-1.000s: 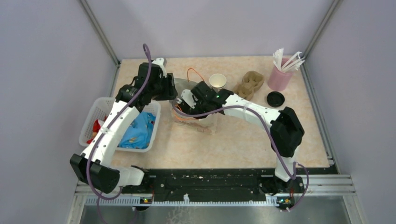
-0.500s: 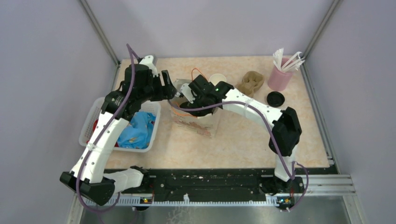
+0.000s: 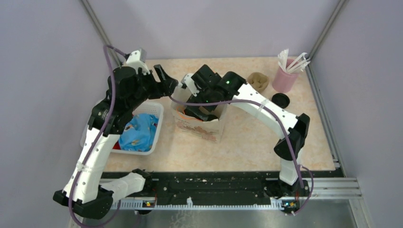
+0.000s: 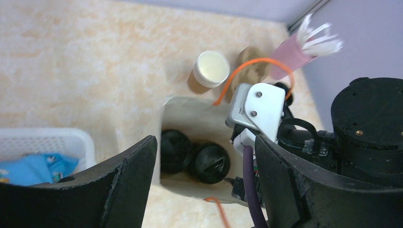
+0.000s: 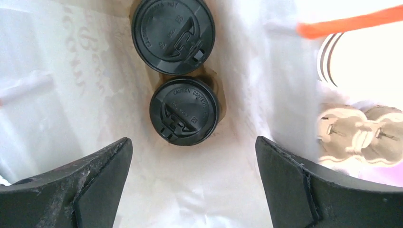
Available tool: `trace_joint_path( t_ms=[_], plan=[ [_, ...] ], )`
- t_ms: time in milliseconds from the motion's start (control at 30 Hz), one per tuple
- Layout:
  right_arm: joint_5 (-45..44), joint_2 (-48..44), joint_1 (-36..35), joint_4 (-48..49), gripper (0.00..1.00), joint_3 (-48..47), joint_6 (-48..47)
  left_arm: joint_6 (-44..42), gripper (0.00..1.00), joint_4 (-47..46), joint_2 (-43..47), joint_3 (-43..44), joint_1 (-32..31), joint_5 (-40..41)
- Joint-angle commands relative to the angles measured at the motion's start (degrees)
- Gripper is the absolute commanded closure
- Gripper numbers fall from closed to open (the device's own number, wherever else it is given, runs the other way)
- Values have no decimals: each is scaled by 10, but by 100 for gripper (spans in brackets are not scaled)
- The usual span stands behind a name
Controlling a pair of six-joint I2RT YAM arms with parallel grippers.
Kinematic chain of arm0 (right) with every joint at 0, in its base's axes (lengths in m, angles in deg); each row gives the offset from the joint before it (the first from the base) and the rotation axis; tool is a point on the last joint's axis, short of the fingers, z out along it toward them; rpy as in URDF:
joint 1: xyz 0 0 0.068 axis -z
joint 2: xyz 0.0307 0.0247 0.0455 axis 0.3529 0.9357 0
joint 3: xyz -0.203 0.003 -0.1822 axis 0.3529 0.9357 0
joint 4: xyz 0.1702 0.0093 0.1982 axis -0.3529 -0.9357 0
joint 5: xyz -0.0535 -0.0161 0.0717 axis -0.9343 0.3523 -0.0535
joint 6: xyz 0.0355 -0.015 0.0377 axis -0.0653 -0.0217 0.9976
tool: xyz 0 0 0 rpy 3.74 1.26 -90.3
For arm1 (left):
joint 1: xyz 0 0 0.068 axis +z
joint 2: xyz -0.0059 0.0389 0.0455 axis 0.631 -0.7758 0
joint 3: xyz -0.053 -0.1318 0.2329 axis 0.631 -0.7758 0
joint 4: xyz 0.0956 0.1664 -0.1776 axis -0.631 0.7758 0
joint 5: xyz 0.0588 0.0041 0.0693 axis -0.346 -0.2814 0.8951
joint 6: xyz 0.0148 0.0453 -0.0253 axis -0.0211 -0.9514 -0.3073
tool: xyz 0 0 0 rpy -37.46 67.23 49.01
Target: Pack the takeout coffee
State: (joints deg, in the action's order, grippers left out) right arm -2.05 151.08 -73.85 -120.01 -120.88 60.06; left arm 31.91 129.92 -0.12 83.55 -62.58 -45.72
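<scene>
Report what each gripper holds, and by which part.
Nothing. Left gripper and right gripper are open, empty; both black-lidded brown paper cups stand free in the white paper bag.

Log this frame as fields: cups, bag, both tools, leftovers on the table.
Cups: first cup and second cup, both lidded, side by side inside the paper bag
Left tool: open, empty, above the bag
Right tool: open, empty, at the bag's mouth
Outside bag: lidless cup, loose black lid, pulp carrier, pink cup
Packing: both lidded cups in
</scene>
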Motion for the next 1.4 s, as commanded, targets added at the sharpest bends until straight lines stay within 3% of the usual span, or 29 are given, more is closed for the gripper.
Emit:
trace_joint_path(
  t_ms=[0,233,467,633,867,1033,1233,1367],
  plan=[
    [-20,-76,9,-11,1,-124,79,-19,20,55,12,1,2,8],
    [-36,-95,18,-31,7,-220,133,-23,20,46,19,14,2,13],
    [-79,-271,66,166,21,-64,155,-54,19,26,32,9,2,-4],
    [-102,-333,143,235,31,9,199,-103,18,21,40,-1,2,-38],
    [-180,-320,177,227,22,45,232,-141,14,10,49,-7,2,-57],
    [-183,-270,246,200,15,71,264,-150,12,3,33,50,2,-78],
    [-45,-261,394,274,8,169,341,-165,7,-28,20,83,2,-122],
    [-10,-230,449,300,6,165,318,-164,6,-47,2,93,2,-141]
  ],
)
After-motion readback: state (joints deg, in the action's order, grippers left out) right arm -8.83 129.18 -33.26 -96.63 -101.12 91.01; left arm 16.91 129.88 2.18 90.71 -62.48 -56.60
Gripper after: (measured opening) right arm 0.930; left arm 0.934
